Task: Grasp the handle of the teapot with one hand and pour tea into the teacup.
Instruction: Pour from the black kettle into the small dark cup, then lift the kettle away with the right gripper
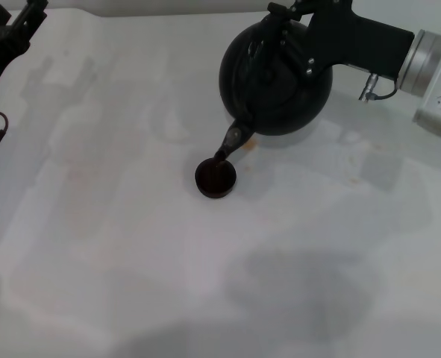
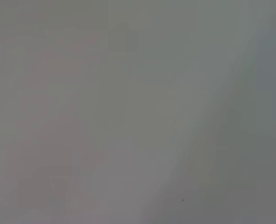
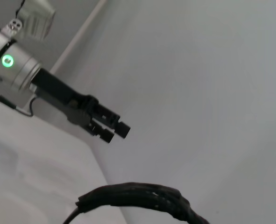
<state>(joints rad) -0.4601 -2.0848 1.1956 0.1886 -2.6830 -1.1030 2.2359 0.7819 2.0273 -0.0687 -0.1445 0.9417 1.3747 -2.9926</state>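
Open white table (image 1: 116, 246) all around. My right gripper (image 1: 283, 22) clamps the arched black handle (image 1: 269, 41), tilting the round matte black teapot (image 1: 276, 82), spout over the tiny dark teacup (image 1: 216, 177). My left gripper (image 3: 112, 130) is parked at the table's far left edge, fingers open.

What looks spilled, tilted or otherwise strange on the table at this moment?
The teapot is tilted, held by the right gripper, spout over the teacup; that suits pouring. A faint yellowish stain lies beside the spout, perhaps a drip. The left gripper is parked far left.

Tilted black teapot (image 1: 276, 78) spout over teacup (image 1: 216, 177).
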